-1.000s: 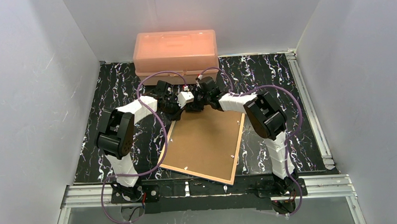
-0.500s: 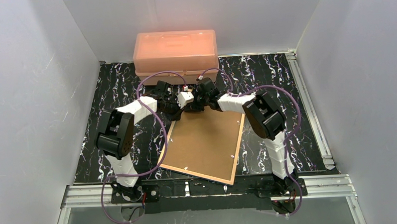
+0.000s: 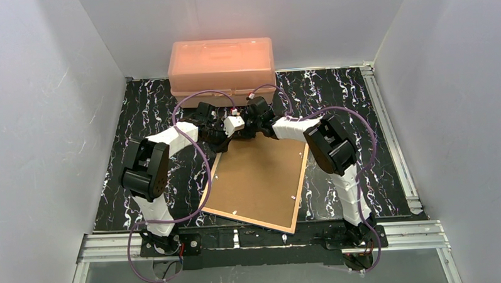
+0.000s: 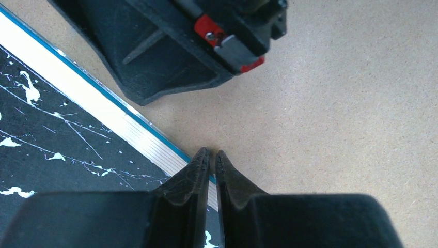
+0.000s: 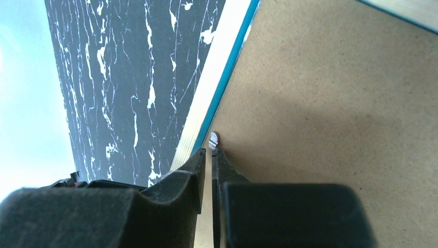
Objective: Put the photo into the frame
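**A:** What is on the black marbled table?

**B:** A salmon-pink box stands at the far edge; nearer, in the middle, the frame lies flat and face down, brown backing up, turned a little askew; its near corner reaches the table's near edge.

**A:** And the arms?

**B:** Both reach to the frame's left edge, toward its far end, wrists close together; the left gripper has its jaws drawn together with only a sliver between them, tips where the backing meets the pale wooden rim; the right gripper has its jaws just as close, at the same rim, a little farther along.

**A:** Is either one holding anything?

**B:** A small metal tab sits right at the right tips; whether they pinch it, I cannot tell.
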Robot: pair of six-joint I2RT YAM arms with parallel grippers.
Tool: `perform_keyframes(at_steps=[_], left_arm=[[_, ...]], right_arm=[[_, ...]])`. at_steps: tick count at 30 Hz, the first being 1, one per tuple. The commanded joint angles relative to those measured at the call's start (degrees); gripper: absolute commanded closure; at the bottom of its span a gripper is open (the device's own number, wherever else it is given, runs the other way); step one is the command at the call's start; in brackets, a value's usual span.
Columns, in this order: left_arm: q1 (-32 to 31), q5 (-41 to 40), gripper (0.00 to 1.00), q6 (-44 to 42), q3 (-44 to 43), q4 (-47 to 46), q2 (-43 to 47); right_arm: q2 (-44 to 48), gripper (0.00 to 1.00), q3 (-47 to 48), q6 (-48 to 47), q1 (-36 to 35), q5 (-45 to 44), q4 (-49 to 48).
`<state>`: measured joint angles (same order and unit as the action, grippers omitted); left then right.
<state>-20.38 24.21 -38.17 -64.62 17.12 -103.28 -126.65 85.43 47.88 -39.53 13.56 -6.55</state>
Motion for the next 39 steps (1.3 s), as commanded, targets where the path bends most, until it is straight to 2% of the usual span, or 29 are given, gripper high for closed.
perform_keyframes(at_steps=[1,7,16,19,23,25,31,39], left_arm=[[0.73,-4.02,0.92,-1.55,1.87,3.47,-0.06],[0.71,-3.75,0.92,-1.61,2.11,3.56,0.19],[0.78,-3.09,0.92,-1.07,2.0,3.47,0.44],[0.72,-3.35,0.93,-0.9,2.36,3.05,0.63],[1.0,-3.62,0.93,-0.37,2.48,3.09,0.89],[1.06,-3.45,0.94,-0.01,2.56,3.04,0.9],[2.14,-2.57,0.94,0.8,2.5,3.31,0.58],[2.11,-2.76,0.94,0.21,2.87,3.05,0.92]], right_arm=[[-1.96,0.81,2.64,-1.91,-0.25,-3.01,2.34],[-2.87,0.8,3.92,-3.61,-0.3,-2.46,4.18],[-3.5,0.79,7.05,-11.13,-1.67,-5.86,12.52],[-1.83,0.81,5.37,-11.45,-1.44,-6.24,10.21],[1.35,0.95,4.05,-11.03,0.34,-6.06,6.28],[1.95,0.99,4.28,-10.75,0.75,-4.51,4.51],[2.3,0.99,1.58,-4.56,0.72,0.78,-3.17],[1.28,0.99,3.0,-4.01,-0.28,1.69,-3.15]])
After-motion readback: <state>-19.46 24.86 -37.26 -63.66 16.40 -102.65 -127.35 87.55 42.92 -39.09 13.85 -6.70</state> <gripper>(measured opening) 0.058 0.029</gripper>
